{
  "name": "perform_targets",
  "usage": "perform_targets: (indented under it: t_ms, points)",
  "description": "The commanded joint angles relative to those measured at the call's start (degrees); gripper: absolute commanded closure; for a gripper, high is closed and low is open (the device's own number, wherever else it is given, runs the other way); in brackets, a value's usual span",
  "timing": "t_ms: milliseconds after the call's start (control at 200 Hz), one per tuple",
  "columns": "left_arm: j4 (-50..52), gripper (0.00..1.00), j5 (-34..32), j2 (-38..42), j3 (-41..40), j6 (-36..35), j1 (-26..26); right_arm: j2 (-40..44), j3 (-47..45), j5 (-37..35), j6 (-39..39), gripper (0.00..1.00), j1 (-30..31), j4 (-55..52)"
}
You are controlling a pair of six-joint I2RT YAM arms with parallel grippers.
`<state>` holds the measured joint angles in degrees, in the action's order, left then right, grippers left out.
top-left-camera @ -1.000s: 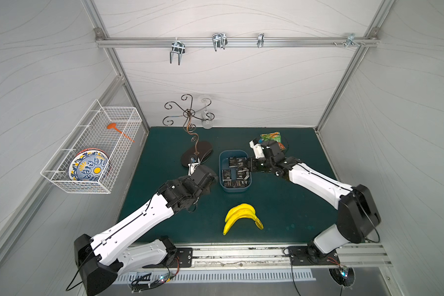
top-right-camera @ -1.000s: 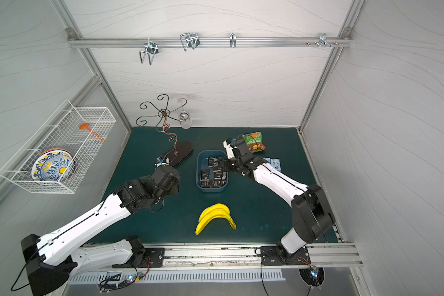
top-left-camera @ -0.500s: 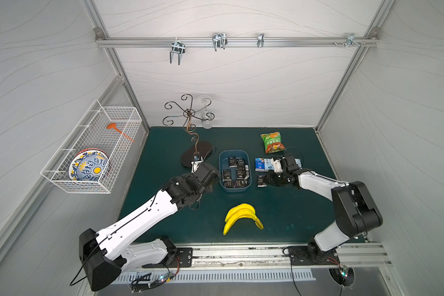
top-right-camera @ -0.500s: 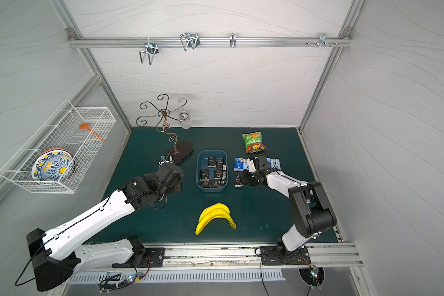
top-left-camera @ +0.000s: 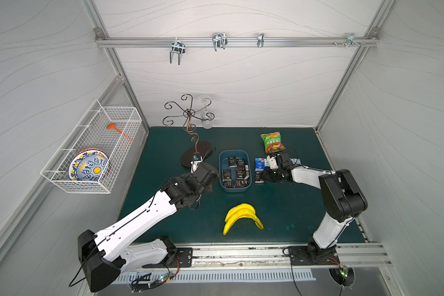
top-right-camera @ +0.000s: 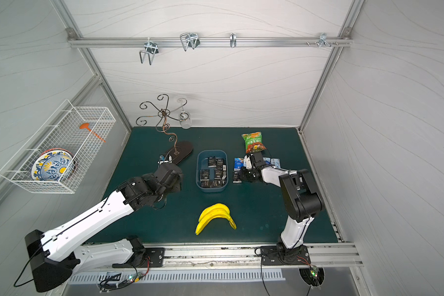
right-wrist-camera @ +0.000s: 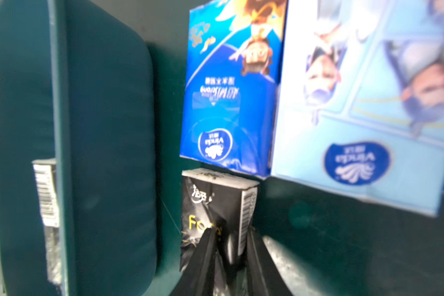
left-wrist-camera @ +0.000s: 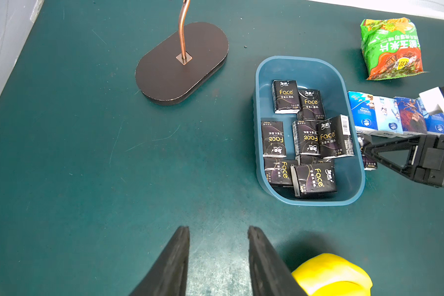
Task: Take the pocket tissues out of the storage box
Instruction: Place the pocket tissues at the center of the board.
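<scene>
Blue-grey plastic walls of the storage box (top-left-camera: 235,190) sit in the middle of the counter (top-left-camera: 292,217). Black pocket tissues (left-wrist-camera: 308,138) lie loose inside it, most of them flat, one propped on edge against the wall nearest the right arm. Just outside that wall a single black pack (top-left-camera: 259,177) rests on the counter, close beside the box.

The right hand (right-wrist-camera: 231,233) reaches in low from the right and meets this pack end-on. In the right wrist view its two fingers stand a narrow way apart with the pack's near end between them. One finger (right-wrist-camera: 208,256) crosses the printed face and the other runs along the barcode side. That view is blurred, so I cannot tell whether they press on the pack or merely flank it.

Behind the black pack, a row of blue and pale-blue picture packs (left-wrist-camera: 385,115) lies side by side on the counter. The nearest of them almost touches the black one, and the right arm's wrist hangs over part of the row.

The left hand (left-wrist-camera: 218,230) is on the box's other side, apart from it, over bare green counter. Its fingers are parted with nothing between them.

Yellow bananas (top-left-camera: 241,215) lie toward the front edge, well apart from both hands. A green snack bag (top-left-camera: 272,142) lies behind the blue row.
</scene>
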<state>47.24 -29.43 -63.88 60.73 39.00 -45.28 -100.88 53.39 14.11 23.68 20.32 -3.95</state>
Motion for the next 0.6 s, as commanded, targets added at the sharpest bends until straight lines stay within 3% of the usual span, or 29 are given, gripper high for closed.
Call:
perform_targets:
  t_ms: [0, 595]
  points:
    - [-0.68, 0.58, -1.00, 0.46, 1.59, -0.69, -0.25, -0.81, 0.75, -2.93, -1.85, 0.75, -0.28, -3.05]
    - [-1.45, 0.58, -0.87, -0.57, 1.15, -0.79, -0.20, -1.86, 0.60, -3.41, -1.34, 0.72, -1.42, -2.11]
